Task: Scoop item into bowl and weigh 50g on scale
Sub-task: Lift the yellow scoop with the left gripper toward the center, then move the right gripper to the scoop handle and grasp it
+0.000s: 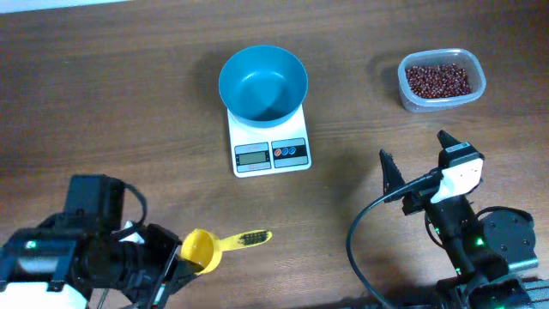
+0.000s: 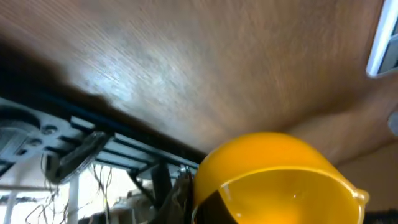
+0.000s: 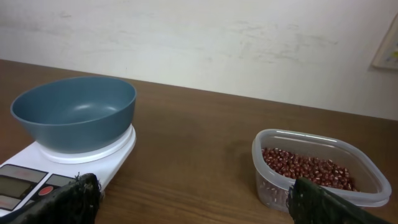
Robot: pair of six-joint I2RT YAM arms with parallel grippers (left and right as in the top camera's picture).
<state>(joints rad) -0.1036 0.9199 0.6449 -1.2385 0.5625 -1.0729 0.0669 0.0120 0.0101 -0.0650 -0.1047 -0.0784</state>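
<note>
Left pincer (image 1: pixel 174 260): low at the near left edge of the tabletop (image 1: pixel 103 103), right against the cup end of the scoop. It is clamped on the scoop.
Scoop (image 1: pixel 202 249): yellow, with its handle pointing right, away from the arm. No beans show in its cup. It is well apart from the tub.
Scale (image 1: pixel 271 148): white, mid-tabletop, with the display and buttons facing the near edge. The reading is too small to make out.
Bowl (image 1: pixel 262 83): blue, sitting upright on the scale's plate. Its inside is bare from above.
Right pincer (image 1: pixel 418 154): fingers spread wide apart with nothing between them, aimed toward the bowl and tub and touching neither.
Tub (image 1: pixel 441 80): clear plastic, far right, well apart from the scale.
Beans (image 1: pixel 437 79): red-brown, all inside the tub.
Done: the bowl is in place on the scale.
Left: by my judgement nearly everything remains, namely carrying the scoop across to the tub, filling it, tipping beans into the bowl, and checking the reading until it hits fifty grams.
</note>
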